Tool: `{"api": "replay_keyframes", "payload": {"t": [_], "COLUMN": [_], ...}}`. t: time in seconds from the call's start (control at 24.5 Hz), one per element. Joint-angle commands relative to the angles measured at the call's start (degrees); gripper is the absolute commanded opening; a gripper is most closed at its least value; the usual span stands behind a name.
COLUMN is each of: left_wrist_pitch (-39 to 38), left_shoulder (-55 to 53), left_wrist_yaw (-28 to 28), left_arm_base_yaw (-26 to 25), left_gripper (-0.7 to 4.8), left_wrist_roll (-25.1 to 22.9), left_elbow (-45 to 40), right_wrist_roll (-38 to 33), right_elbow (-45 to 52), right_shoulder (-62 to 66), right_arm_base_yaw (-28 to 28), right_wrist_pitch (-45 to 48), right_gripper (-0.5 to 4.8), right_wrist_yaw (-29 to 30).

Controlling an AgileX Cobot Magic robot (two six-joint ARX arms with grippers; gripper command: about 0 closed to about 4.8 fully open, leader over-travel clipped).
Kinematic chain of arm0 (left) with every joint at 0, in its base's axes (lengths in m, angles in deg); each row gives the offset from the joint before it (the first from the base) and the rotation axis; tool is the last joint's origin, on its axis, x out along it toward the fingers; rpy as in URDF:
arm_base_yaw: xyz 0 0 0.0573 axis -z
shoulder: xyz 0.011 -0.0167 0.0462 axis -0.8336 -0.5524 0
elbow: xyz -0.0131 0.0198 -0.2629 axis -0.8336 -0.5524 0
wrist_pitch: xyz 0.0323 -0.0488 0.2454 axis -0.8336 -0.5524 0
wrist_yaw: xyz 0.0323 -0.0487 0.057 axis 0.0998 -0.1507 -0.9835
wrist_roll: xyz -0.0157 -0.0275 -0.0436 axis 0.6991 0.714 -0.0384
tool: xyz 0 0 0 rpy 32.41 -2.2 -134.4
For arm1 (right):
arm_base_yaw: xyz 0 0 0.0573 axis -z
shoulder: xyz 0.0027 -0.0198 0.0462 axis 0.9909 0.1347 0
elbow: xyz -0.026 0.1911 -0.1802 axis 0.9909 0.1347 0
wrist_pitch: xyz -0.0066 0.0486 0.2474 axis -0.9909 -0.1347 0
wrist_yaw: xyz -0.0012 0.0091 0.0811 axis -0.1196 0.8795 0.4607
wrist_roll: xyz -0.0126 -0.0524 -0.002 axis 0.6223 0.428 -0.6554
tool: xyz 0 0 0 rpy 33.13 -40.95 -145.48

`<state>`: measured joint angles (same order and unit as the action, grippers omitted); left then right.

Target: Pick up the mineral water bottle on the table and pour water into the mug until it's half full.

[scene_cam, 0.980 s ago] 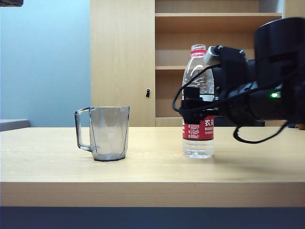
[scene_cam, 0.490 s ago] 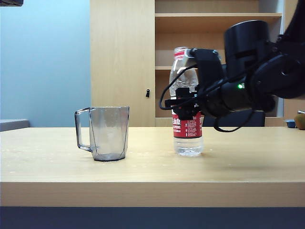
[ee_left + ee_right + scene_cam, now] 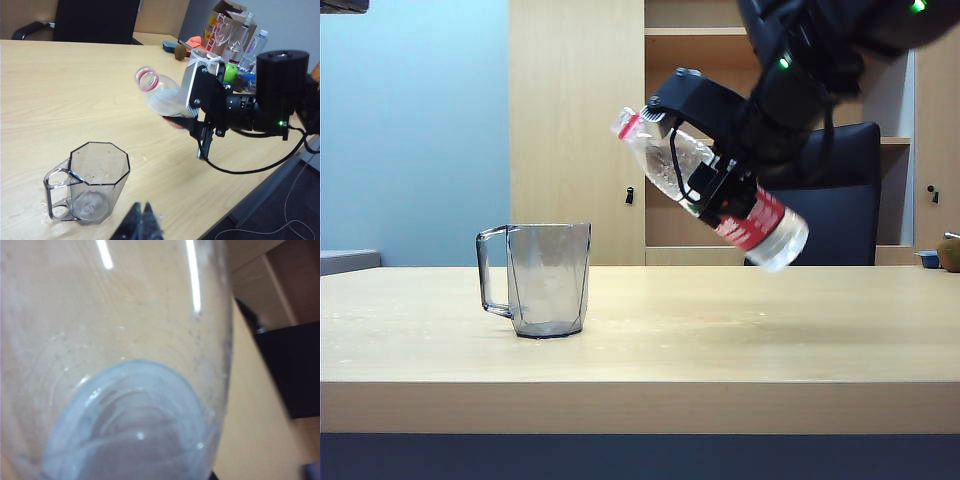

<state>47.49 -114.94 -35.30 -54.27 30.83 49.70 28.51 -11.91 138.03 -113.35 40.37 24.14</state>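
right gripper [image 3: 712, 178] clamps the tilted mineral water bottle [image 3: 760, 222] aloft, upper right of the exterior frame, mouth toward the mug [image 3: 542, 277] on the table [image 3: 720, 340]. left gripper [image 3: 142, 226] fingers together, high above the table.

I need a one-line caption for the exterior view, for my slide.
Right gripper holds the mineral water bottle tilted above the table, neck toward the mug.

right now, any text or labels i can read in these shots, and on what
None can be read.
mineral water bottle, tilted in the right end effector: red label has white marks, too blurred to read.
cardboard carton behind the table: print too small.
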Motion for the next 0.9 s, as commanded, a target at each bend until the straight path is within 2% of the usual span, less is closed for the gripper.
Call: {"api": "replay_keyframes", "payload": {"t": [0.04, 0.33, 0.57, 0.9], "left_wrist_pitch": [0.70, 0.79, 0.74, 0.72], "left_shoulder": [0.07, 0.07, 0.07, 0.07], "left_wrist_yaw": [0.20, 0.24, 0.22, 0.22], "left_arm_base_yaw": [0.00, 0.02, 0.02, 0.02], "left_gripper": [-0.04, -0.04, -0.04, -0.04], "left_wrist_roll": [-0.24, -0.24, -0.24, -0.24], "left_elbow": [0.15, 0.15, 0.15, 0.15], "right_wrist_roll": [9.75, 26.51, 32.11, 38.38], "right_elbow": [-2.84, -3.69, -6.99, -10.71], "right_shoulder": [-0.31, 0.13, 2.82, 4.72], "right_arm_base_yaw": [-1.81, -4.83, -5.53, -6.69], "right_wrist_pitch": [-3.65, -2.25, -2.03, -2.12], "right_gripper": [2.21, 2.22, 2.25, 2.34], "right_wrist_yaw": [-3.74, -8.09, -11.93, -13.14]}}
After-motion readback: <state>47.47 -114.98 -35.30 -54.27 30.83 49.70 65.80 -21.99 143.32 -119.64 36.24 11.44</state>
